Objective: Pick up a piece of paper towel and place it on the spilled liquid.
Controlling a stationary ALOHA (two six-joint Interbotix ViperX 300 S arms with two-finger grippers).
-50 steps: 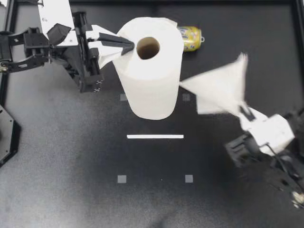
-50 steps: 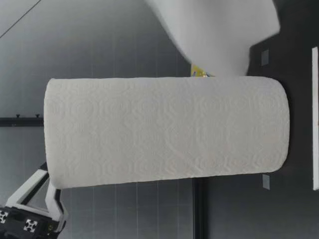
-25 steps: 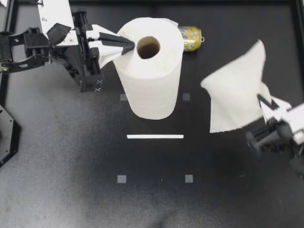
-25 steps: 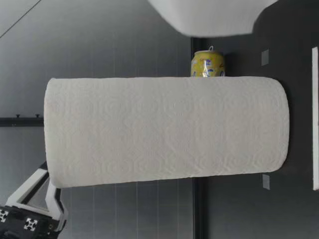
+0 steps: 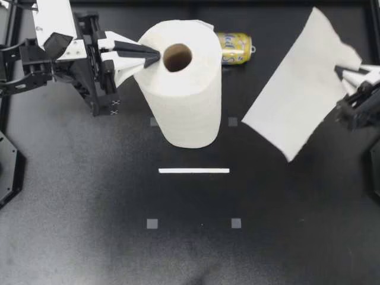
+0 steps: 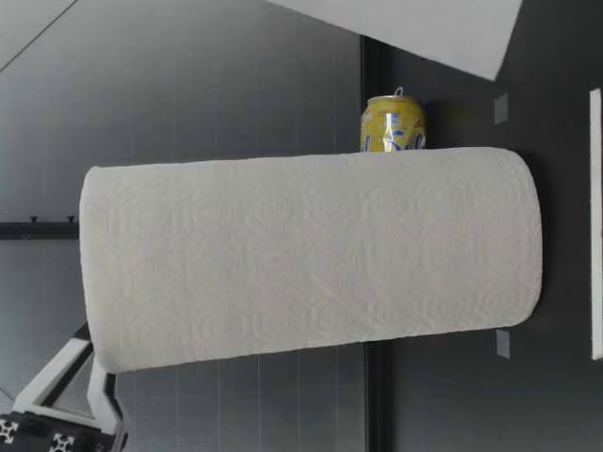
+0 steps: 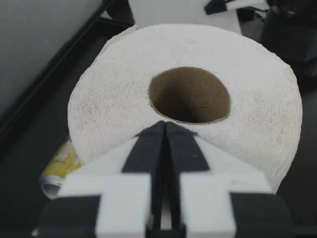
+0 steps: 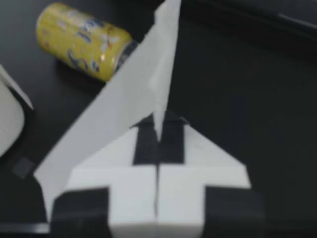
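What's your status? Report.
Left claw shut atop white paper towel roll. Right claw shut on loose white paper towel sheet, airborne. No spill seen; yellow can near roll.

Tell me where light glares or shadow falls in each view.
Top view: a pale sheen spreads over the table on my left side. Left wrist view: the roll's cardboard core is shaded inside. Right wrist view: small glints on the yellow can. Low view: the roll is evenly lit, no glare.

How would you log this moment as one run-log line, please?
left gripper: shut, tips over white paper towel roll | right gripper: shut on loose white paper sheet | yellow metal can: on its side beyond roll
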